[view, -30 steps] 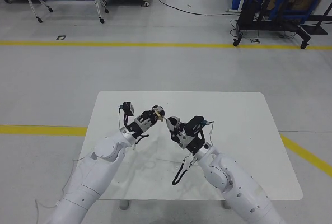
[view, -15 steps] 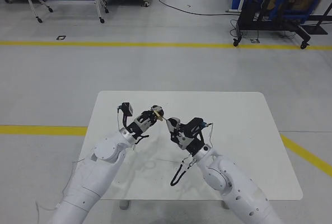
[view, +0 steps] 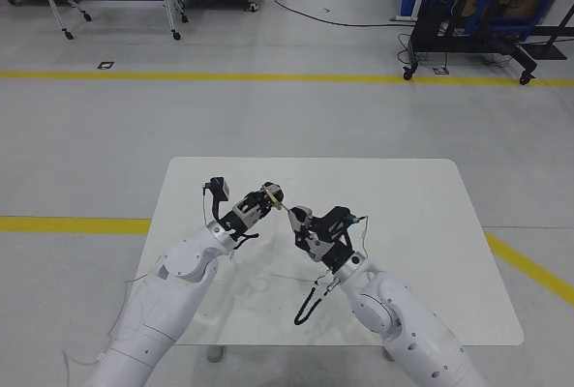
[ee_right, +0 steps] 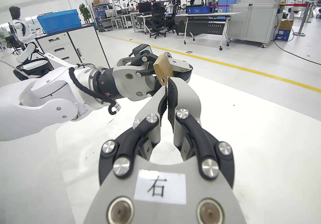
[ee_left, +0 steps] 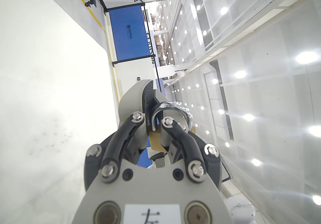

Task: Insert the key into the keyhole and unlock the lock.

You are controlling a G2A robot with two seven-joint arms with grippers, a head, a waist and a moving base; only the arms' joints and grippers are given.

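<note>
left gripper (view: 272, 196): fingers clamped on the lock, held up above the table, near its middle and towards the far edge
left gripper, wrist view (ee_left: 156, 109): pads squeeze the shackle, the brass body below them
lock (ee_right: 163, 69): brass padlock, off the table, pinched in the left gripper; tilted, keyhole face turned towards the right gripper
lock, top view (view: 278, 201): small yellowish spot at the left gripper's tip
shackle (ee_left: 173, 107): silver, closed loop, hooked round one finger of the left gripper
keyhole (ee_right: 163, 80): dark slot on the lock's lower face, right at the right gripper's tip
right gripper (ee_right: 167, 84): fingers pressed almost together, a thin gap between the ribbed pads, tip touching or just short of the lock's keyhole face
right gripper, top view (view: 296, 214): just beside the left gripper, the two tips meeting nose to nose above the table
key (ee_right: 165, 87): thin metal sliver pinched between the right pads, mostly hidden; tip at the keyhole, cannot tell if it is inside
table (view: 412, 193): white, rounded corners, both arms over its near middle part
floor: grey with yellow lines around the table
</note>
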